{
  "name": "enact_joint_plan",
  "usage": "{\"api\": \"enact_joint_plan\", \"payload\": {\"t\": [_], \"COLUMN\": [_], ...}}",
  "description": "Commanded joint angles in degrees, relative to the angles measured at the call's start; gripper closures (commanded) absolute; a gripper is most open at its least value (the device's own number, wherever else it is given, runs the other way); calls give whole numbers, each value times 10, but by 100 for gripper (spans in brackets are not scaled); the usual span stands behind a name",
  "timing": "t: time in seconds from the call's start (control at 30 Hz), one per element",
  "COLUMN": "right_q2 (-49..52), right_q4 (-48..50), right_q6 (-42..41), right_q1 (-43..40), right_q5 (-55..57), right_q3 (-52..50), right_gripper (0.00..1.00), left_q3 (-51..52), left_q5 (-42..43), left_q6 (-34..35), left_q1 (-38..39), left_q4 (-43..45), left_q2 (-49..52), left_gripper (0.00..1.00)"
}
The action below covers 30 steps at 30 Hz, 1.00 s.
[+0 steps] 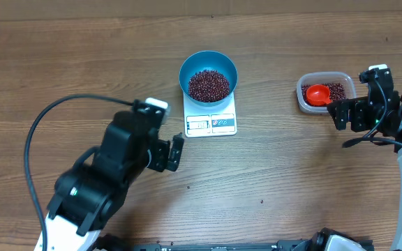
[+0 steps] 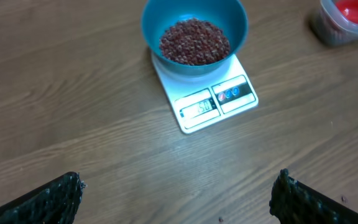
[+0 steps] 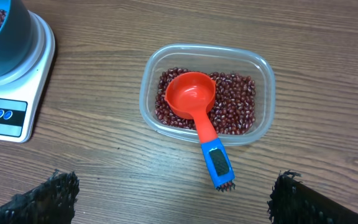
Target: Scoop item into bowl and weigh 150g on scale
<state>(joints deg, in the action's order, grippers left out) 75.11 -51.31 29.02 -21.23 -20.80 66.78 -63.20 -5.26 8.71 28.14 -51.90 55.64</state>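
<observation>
From my station I see both claws standing off from the work. The left gripper point(image 2: 178, 180) is spread wide with nothing between its fingers; it hovers over the bare table point(image 1: 82, 56) near the display edge of the scale point(image 1: 211, 123), not touching it. The right gripper point(image 3: 176, 180) is equally wide and empty, sitting close to the clear tub point(image 3: 146, 81) on my right-hand side of the table. The blue bowl point(image 1: 187, 66) sits upright on the scale's platform, covering most of it and leaving only the display and button panel showing. Inside the bowl lies a low heap of dark red-brown beans point(image 1: 209, 85) covering its floor. The display shows digits in the left wrist view, but they are too blurred for me to read. The tub, well apart from the scale, has a layer of the same beans across its bottom. A red scoop point(image 3: 191, 96) lies in it, cup facing up and empty, resting on the beans, with its blue-tipped handle reaching out over the tub's rim toward the right claw. Neither claw touches the scoop, the tub, the bowl or the scale.
</observation>
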Motion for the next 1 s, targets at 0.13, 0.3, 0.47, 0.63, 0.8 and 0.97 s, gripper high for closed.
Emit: {"api": "enact_joint_plan", "payload": {"t": [0.13,0.3,0.47,0.63,0.8,0.97], "right_q2": [-3,-3,-3,-3,-3,-3], "right_q4": [1,1,1,1,1,1], "right_q6": [4,4,4,4,4,4], "right_q1": [4,4,4,4,4,4], "right_q5": [-7,-7,-7,-7,-7,-7], "right_q3": [16,16,16,15,16,16], "right_gripper": [0,0,0,0,0,0], "left_q3": [176,296,414,492,557,619], "left_q5": [43,53,79,89,89,75], "left_q6": [34,42,42,42,42,41], "left_q1": [-61,-98,-144,-183,-223,-262], "left_q4": [101,209,351,432,501,564], "left_q2": [-151,-261,-374,-449,-518,-555], "left_gripper": [0,0,0,1,0,0]}}
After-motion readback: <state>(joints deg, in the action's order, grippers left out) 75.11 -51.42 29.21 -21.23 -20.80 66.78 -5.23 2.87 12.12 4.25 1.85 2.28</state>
